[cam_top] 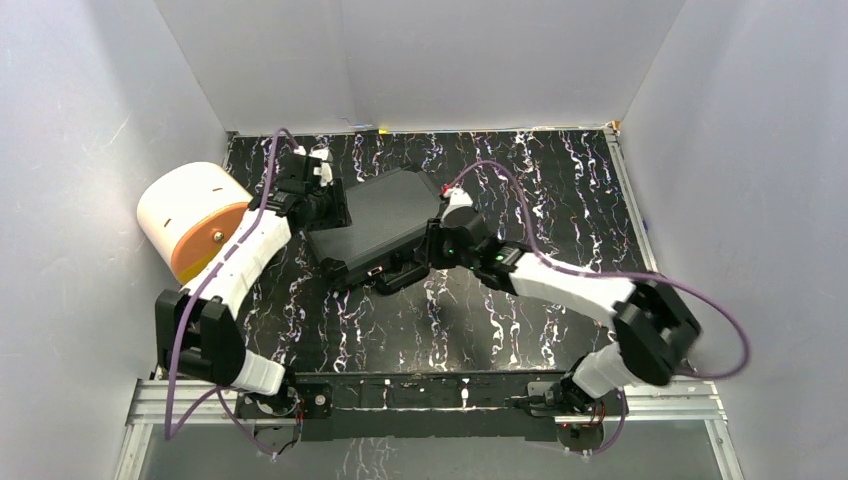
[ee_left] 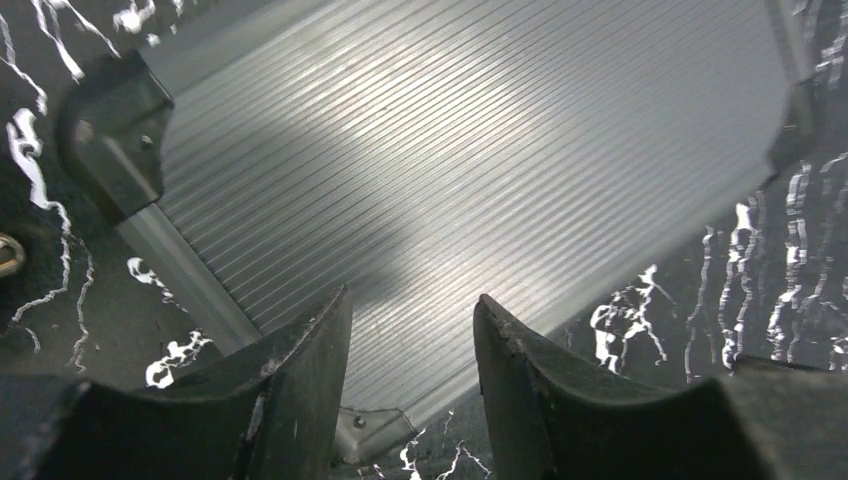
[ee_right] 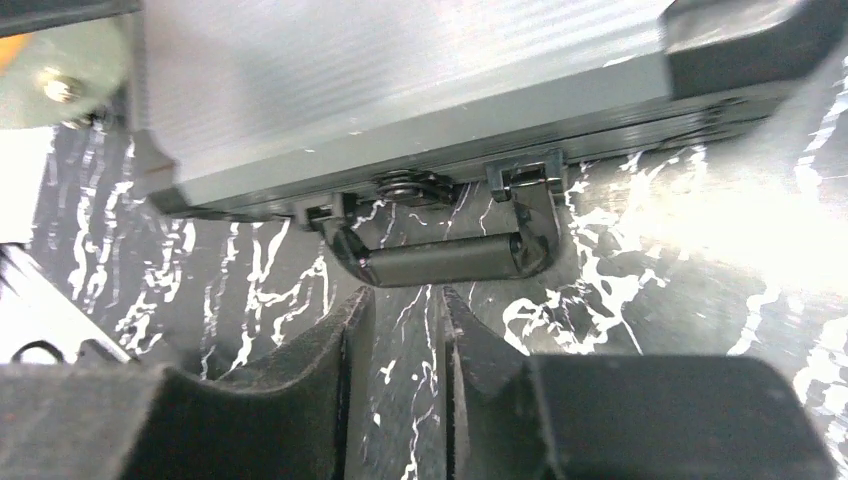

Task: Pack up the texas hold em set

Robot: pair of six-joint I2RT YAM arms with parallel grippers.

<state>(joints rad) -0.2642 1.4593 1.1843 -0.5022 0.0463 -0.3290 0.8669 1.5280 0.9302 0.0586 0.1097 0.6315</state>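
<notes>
The black hard case (cam_top: 375, 215) lies shut and flat on the marbled table, its handle (cam_top: 400, 275) on the near edge. My left gripper (cam_top: 325, 205) hovers over the case's left end, jaws open and empty; the left wrist view shows the ribbed lid (ee_left: 480, 150) just beyond the gripper (ee_left: 412, 305). My right gripper (cam_top: 432, 245) is above the table at the case's near right side. In the right wrist view it (ee_right: 408, 298) sits just short of the handle (ee_right: 440, 258), jaws a narrow gap apart with nothing between. No chips, cards or button show.
A big white-and-orange cylinder (cam_top: 195, 215) lies on its side at the left wall, close behind my left arm. White walls enclose the table on three sides. A metal rail (cam_top: 430, 395) runs along the near edge.
</notes>
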